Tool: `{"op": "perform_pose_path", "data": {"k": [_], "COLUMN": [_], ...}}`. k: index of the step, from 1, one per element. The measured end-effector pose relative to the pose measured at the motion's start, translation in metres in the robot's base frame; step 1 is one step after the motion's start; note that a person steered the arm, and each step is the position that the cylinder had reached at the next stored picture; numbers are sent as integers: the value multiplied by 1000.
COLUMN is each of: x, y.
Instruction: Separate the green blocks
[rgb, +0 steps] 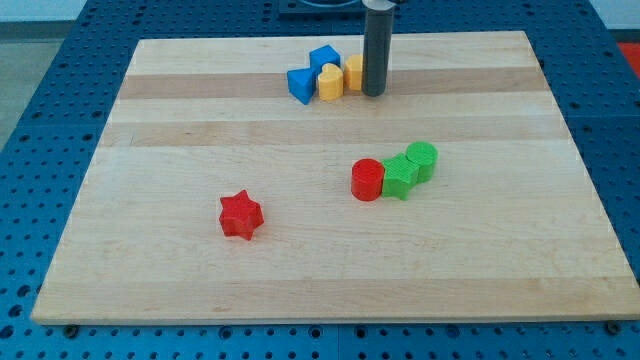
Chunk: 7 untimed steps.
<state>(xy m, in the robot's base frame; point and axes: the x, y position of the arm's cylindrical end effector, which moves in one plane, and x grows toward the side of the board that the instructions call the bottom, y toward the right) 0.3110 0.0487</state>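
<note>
Two green blocks touch each other right of the board's middle: a green star (400, 176) and a green cylinder (422, 160) just up and right of it. A red cylinder (368, 180) touches the green star's left side. My tip (373, 93) is near the view's top, well above the green blocks, right beside an orange-yellow block (353, 72).
At the top a cluster holds two blue blocks (324, 58) (301, 84) and two yellow blocks (330, 82). A red star (240, 215) lies alone at lower left. The wooden board (150, 270) sits on a blue perforated table.
</note>
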Motion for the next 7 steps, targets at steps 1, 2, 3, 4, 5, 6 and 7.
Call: {"op": "perform_pose_path", "data": {"k": [1, 2, 3, 4, 5, 6, 7], "x": [0, 0, 6, 33, 66, 137, 155], "y": [-11, -16, 20, 83, 124, 121, 117]}}
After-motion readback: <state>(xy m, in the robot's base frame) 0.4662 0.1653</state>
